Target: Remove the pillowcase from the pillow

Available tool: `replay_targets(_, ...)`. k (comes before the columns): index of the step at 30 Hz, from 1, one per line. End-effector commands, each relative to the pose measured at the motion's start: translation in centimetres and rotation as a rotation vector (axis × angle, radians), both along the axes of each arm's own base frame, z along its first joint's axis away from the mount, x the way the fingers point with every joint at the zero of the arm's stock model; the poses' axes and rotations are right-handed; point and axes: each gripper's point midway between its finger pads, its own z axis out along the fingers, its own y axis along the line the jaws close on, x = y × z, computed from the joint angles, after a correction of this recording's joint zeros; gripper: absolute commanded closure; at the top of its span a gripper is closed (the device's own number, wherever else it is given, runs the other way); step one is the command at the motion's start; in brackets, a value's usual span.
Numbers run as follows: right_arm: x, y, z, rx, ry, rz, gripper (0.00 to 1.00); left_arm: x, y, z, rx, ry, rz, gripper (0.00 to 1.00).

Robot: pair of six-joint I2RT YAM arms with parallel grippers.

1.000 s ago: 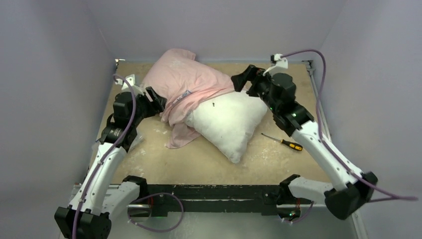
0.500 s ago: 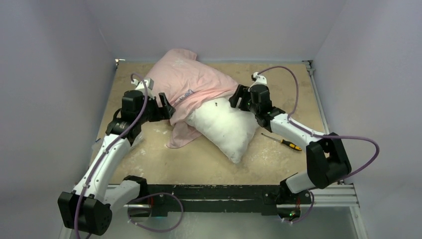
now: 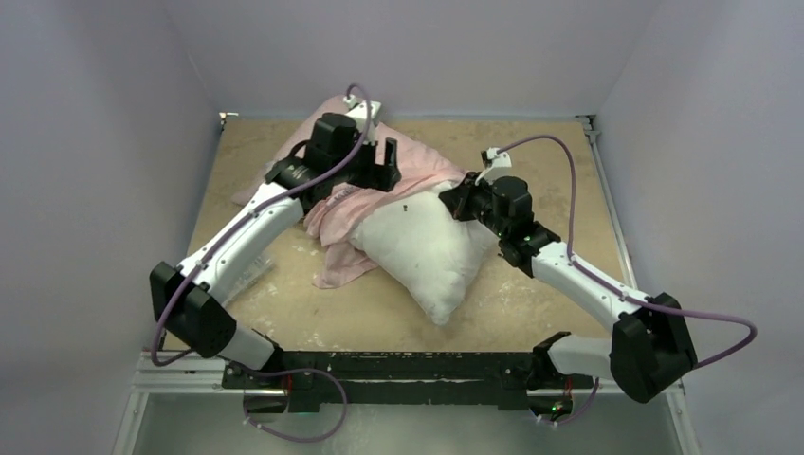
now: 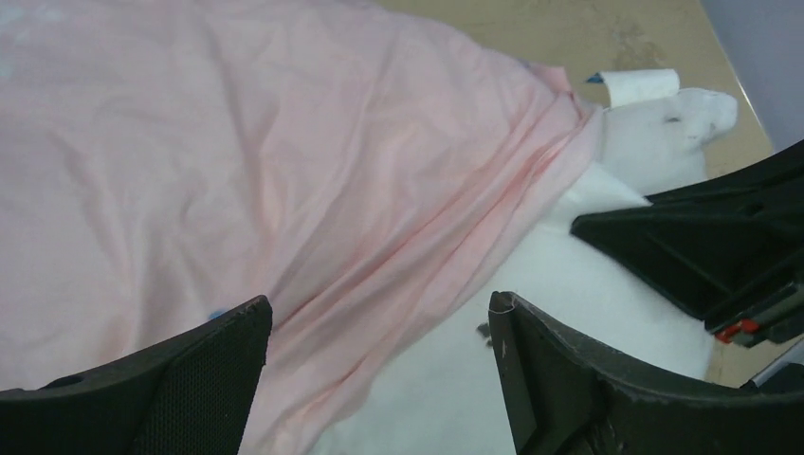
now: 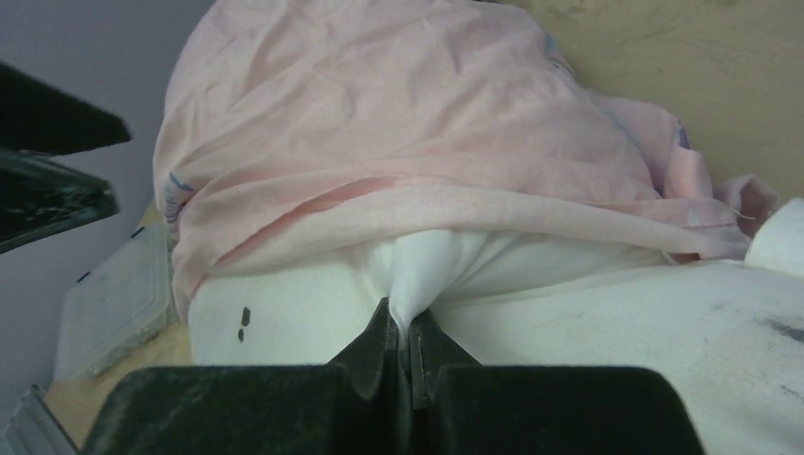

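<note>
The pillowcase (image 3: 332, 204), pale pink side out, still covers the far half of the white pillow (image 3: 427, 251), whose near half lies bare. My left gripper (image 3: 387, 171) hovers open above the pillowcase's bunched hem; in its wrist view the left gripper (image 4: 379, 305) has the pillowcase (image 4: 237, 161) and the pillow (image 4: 569, 275) below it, and nothing between its fingers. My right gripper (image 3: 447, 201) is at the pillow's upper right edge. In its wrist view the right gripper (image 5: 410, 327) is shut on a pinch of the pillow (image 5: 616, 322), just below the pillowcase (image 5: 408, 123) hem.
A clear plastic piece (image 3: 248, 273) lies on the tan table (image 3: 531, 142) left of the pillowcase, under the left arm. Grey walls close in the table on three sides. The right arm stretches across the table's right part.
The left arm swung from the pillowcase's left side up over its top and opened wider. The right gripper came down onto the pillow's edge and closed on its white fabric.
</note>
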Motion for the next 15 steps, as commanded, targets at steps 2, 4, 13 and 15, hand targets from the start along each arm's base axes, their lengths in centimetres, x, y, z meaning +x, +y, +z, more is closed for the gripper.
replay_targets(2, -1.7, 2.0, 3.8, 0.062, -0.125, 0.118, 1.00, 1.6, -5.5, 2.0, 0.068, -0.079, -0.113, 0.16)
replay_targets(4, -1.9, 2.3, 3.6, 0.066, -0.121, 0.128, 1.00, 2.2, -7.8, 1.6, 0.101, -0.084, -0.167, 0.16)
replay_targets(13, -2.7, 2.0, 4.6, 0.092, -0.137, 0.117, 1.00, 1.8, -12.7, -4.3, 0.266, 0.000, -0.362, 0.17)
replay_targets(15, -2.7, 2.1, 4.4, 0.092, -0.134, 0.122, 1.00, 2.9, -12.1, -5.0, 0.305, -0.019, -0.307, 0.19)
